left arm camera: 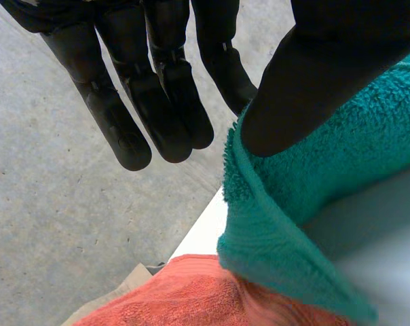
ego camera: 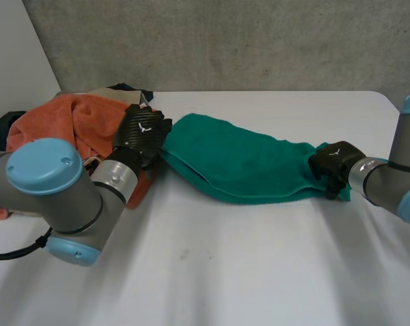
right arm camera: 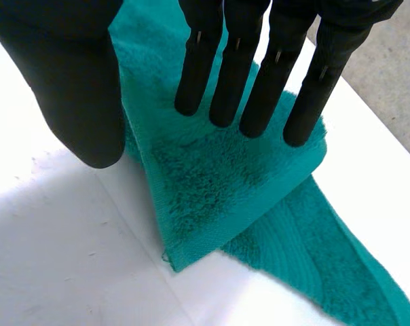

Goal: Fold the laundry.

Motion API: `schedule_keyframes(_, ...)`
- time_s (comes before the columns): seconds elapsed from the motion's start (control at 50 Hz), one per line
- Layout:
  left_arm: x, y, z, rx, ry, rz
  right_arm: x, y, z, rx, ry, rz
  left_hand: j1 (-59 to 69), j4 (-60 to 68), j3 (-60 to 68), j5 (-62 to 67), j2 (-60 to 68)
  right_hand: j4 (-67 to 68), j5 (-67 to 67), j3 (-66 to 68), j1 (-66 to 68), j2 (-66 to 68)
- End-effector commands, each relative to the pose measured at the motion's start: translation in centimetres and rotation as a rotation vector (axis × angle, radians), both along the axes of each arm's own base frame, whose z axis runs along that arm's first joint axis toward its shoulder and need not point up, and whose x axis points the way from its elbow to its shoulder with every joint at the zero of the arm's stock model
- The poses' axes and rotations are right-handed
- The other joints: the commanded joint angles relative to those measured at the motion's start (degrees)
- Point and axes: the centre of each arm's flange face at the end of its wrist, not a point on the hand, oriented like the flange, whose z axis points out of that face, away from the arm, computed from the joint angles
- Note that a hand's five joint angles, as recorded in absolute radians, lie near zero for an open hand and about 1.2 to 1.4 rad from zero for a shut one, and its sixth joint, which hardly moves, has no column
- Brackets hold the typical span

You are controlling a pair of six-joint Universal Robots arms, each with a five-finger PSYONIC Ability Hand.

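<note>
Currently, the green towel (ego camera: 239,163) lay lengthwise across the middle of the frame on the white desk (ego camera: 225,272), already doubled into a long band. The left hand (ego camera: 142,136) sat at the band's left end, at centre left of the frame. The right hand (ego camera: 335,166) sat at its right end, at centre right.

In the left wrist view, the index finger was bent in to meet the thumb and the other three were clear of the cloth. The thumb (left arm camera: 307,75) lay against the towel's raised edge. The edge was pinched between thumb and index finger, so the hand was judged closed.

In the right wrist view, the fingers (right arm camera: 259,81) were straight, tips on or just above a turned-over corner (right arm camera: 212,204). The thumb stood well apart, so this hand was open.

One hand at each end probably served to keep the band flat and square for the next fold. An orange towel (ego camera: 76,119) was heaped at the upper left, touching the green towel's left end, presumably awaiting its turn.
</note>
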Motion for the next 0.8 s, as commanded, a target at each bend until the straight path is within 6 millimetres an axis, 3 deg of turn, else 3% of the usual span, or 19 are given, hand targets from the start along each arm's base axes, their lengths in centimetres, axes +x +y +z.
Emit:
schedule_keyframes(0.02,0.5,0.9,1.6,-0.023,0.017,-0.001,-0.1,0.3,3.4,-0.071,-0.018,0.001,14.3,11.1,11.5,12.7,11.5,-5.1,-4.2,-5.6,-5.6,-5.3)
schedule_keyframes(0.16,0.6,1.4,2.1,-0.021,0.033,-0.005,-0.1,0.0,4.6,-0.105,-0.024,-0.001,14.3,11.1,11.5,12.7,11.5,-8.5,-7.6,-9.0,-8.9,-8.7)
schedule_keyframes(0.46,0.7,1.0,2.5,-0.02,0.065,0.0,0.8,-0.4,-0.8,0.088,-0.081,0.005,14.3,11.1,11.5,12.7,11.5,-8.2,-7.3,-8.6,-8.6,-8.3)
schedule_keyframes(0.6,0.7,1.0,2.6,-0.02,0.067,0.0,1.3,-2.2,-2.7,0.036,-0.104,-0.002,14.3,11.1,11.5,12.7,11.5,6.9,7.8,6.5,6.5,6.8)
schedule_keyframes(0.62,0.7,1.0,2.6,-0.02,0.067,0.0,1.4,-2.8,-2.7,0.005,-0.115,-0.004,14.3,11.1,11.5,12.7,11.5,21.1,22.0,20.7,20.7,21.0)
schedule_keyframes(0.68,0.7,1.0,2.6,-0.022,0.068,-0.002,1.5,-3.4,-2.3,-0.036,-0.136,-0.014,14.3,11.1,11.5,12.7,11.5,38.1,39.1,37.7,37.7,38.0)
schedule_keyframes(0.76,0.7,1.0,3.1,-0.034,0.071,0.0,1.7,-3.7,-0.3,-0.07,-0.2,-0.025,14.3,11.1,11.5,12.7,11.5,38.2,39.1,37.7,37.8,38.0)
schedule_keyframes(0.78,0.8,1.0,3.2,-0.037,0.072,0.001,1.4,-3.8,1.5,-0.105,-0.222,-0.038,14.3,11.1,11.5,12.7,11.5,29.4,30.3,29.0,29.0,29.3)
schedule_keyframes(0.8,0.8,1.0,3.4,-0.041,0.072,0.003,1.3,-3.8,1.8,-0.107,-0.228,-0.041,14.3,11.1,11.5,12.7,11.5,22.8,23.8,22.4,22.4,22.7)
